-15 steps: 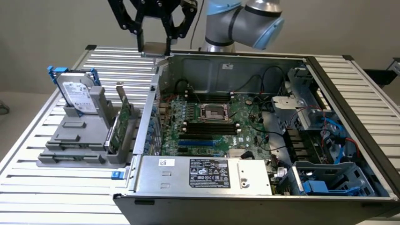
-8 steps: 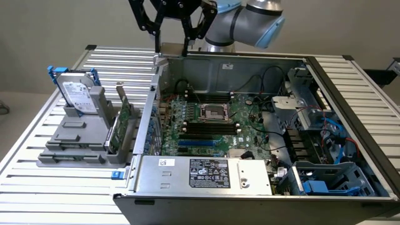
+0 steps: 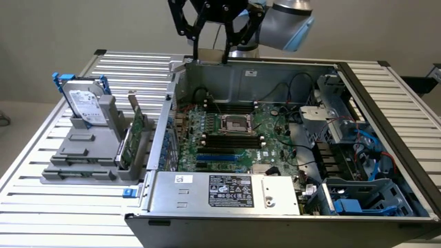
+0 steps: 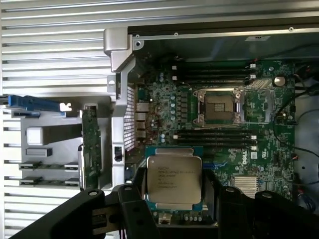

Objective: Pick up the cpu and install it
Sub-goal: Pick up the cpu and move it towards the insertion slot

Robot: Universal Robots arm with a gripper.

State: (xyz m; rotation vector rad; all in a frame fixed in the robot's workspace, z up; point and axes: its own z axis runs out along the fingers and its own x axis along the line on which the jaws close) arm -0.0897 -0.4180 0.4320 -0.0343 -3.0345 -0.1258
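Up at twelve o'clock in the exterior view, the gripper hangs over the rear wall of the open computer case, its jaws clamped on the cpu, which is clear of the machine and touches nothing below. Seen from the wrist, the cpu sits between the black fingers with its silvery printed lid facing the camera and a thin teal-green rim around it. The motherboard socket lies inside the case on the green motherboard, toward six o'clock from the gripper in the exterior view, with its frame open and nothing in it. The grey power supply lies at six o'clock of the socket. At nine o'clock of the case, a hard drive stands upright in a grey holder on the slatted table, with a green card beside it.
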